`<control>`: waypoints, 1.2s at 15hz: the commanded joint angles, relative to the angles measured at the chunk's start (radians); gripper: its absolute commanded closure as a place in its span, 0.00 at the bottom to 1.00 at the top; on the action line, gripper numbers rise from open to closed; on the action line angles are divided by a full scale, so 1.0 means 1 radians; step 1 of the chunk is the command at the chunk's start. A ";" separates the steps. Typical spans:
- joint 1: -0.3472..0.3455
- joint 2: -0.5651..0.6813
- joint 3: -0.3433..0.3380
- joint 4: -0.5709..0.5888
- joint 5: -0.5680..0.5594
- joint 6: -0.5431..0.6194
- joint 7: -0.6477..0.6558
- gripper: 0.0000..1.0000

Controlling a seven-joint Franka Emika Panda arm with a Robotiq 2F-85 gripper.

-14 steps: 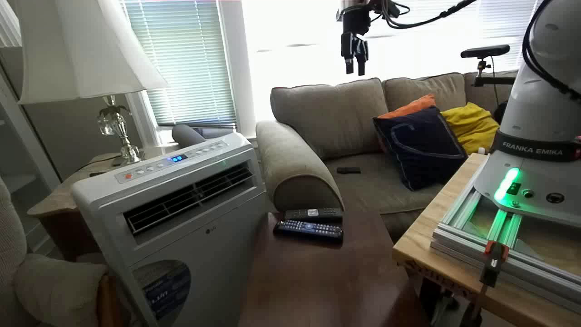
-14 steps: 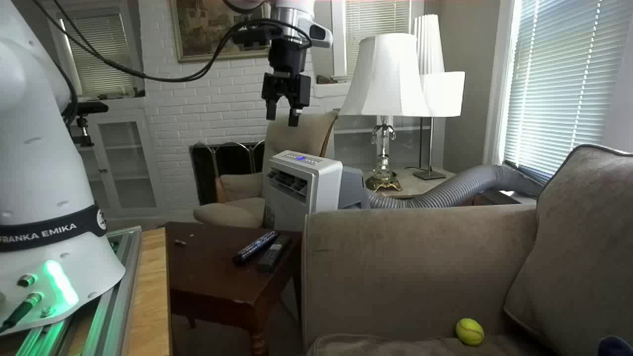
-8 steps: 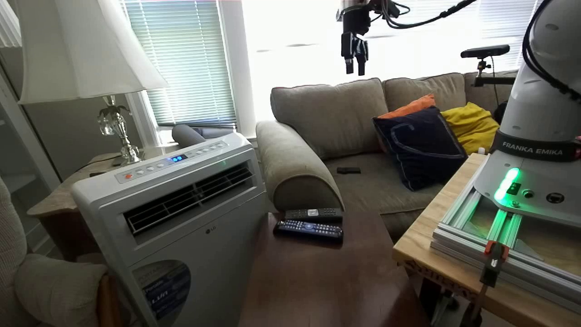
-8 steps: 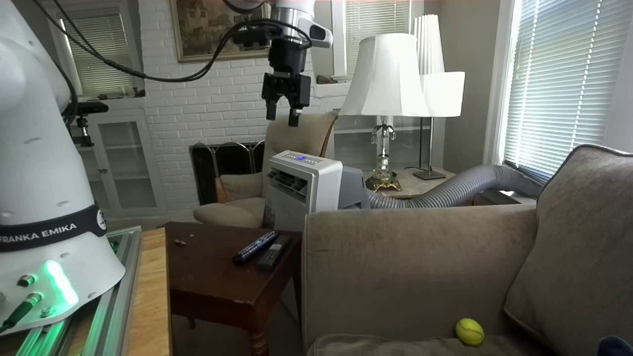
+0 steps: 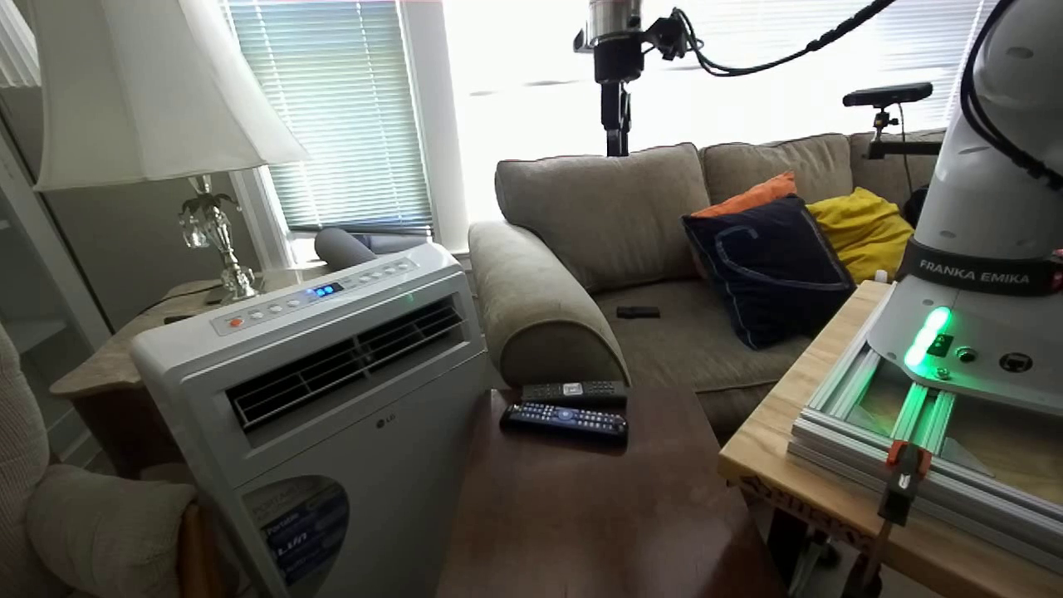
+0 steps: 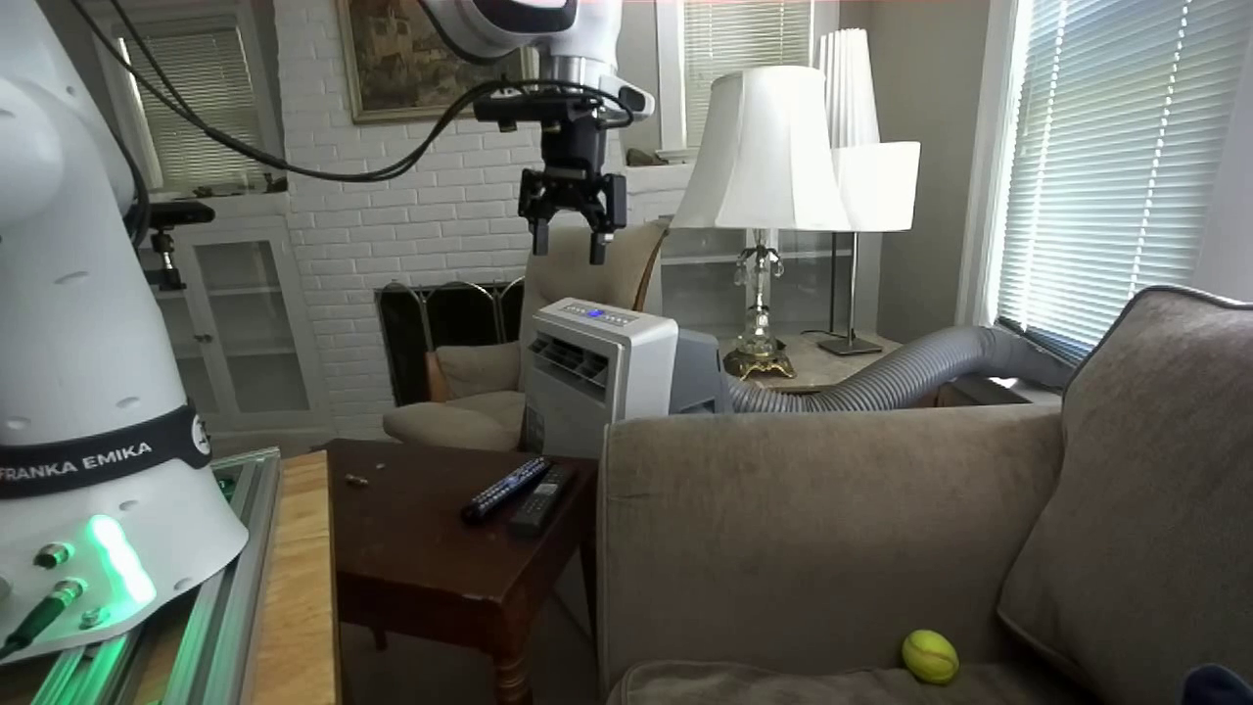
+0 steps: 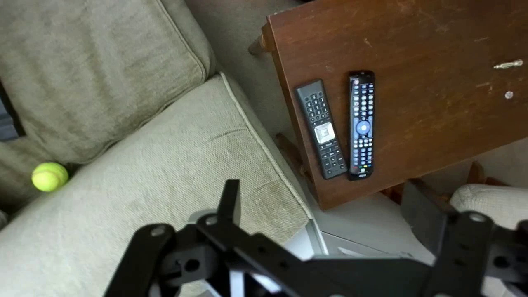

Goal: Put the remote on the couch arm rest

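Observation:
The black remote with a silver centre pad [image 5: 531,391] lies on the brown wooden table near the couch. It also shows in an exterior view [image 6: 541,501] and in the wrist view [image 7: 332,153]. The grey-olive couch arm rest [image 5: 540,278] is beside the table, in an exterior view [image 6: 832,490] and in the wrist view [image 7: 173,173]. My gripper [image 6: 569,253] is open and empty, high above the table and arm rest. It points down in an exterior view [image 5: 617,149]; in the wrist view its fingers [image 7: 326,206] are wide apart below the remotes.
A second dark remote with bluish buttons [image 7: 362,136] lies beside it on the table [image 7: 433,103]. The white air conditioner [image 5: 390,498] and a lamp [image 6: 759,157] stand close by. A tennis ball [image 7: 50,177] and a small dark object [image 5: 638,312] lie on the couch seat.
The gripper has moved slightly down and turned; its two fingers now line up in an exterior view and spread wider in an exterior view. The remotes have not moved.

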 commanded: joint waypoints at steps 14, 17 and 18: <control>0.016 0.488 0.203 0.096 -0.006 0.309 -0.403 0.00; -0.004 0.478 0.222 0.083 0.011 0.306 -0.429 0.00; -0.005 0.478 0.224 0.083 0.011 0.306 -0.429 0.00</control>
